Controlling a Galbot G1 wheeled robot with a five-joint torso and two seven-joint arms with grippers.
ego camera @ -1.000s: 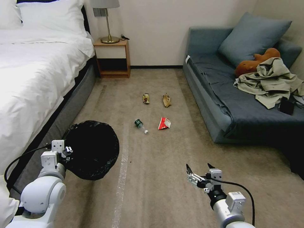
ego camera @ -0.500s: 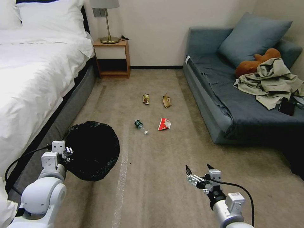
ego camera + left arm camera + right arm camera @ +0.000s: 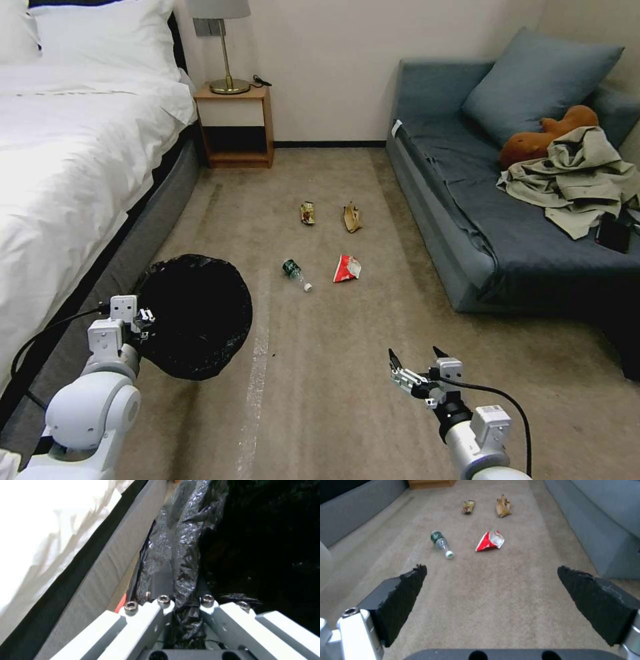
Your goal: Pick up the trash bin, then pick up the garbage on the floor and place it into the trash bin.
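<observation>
Trash bin, its black liner folded over the rim, hung off the floor beside the bed, its rim pinched between the closed fingers of the left gripper; in the left wrist view the crinkled bag ran up from between those fingers, with the grey bed base just to one side. Well ahead of the bin on the carpet lay the garbage: a clear bottle with a green label and white cap, a red-white wrapper just beside it, and farther off a gold-brown snack wrapper and a crumpled brown paper. The right gripper hovered above the carpet with its fingers spread wide and nothing between them; in the right wrist view the bottle and red-white wrapper sat beyond the fingertips, bare carpet lying in between. A grey sofa carrying a cushion, a brown plush toy and a rumpled beige garment bordered the lane on the right-gripper side. A wooden nightstand with a lamp stood against the far wall.
</observation>
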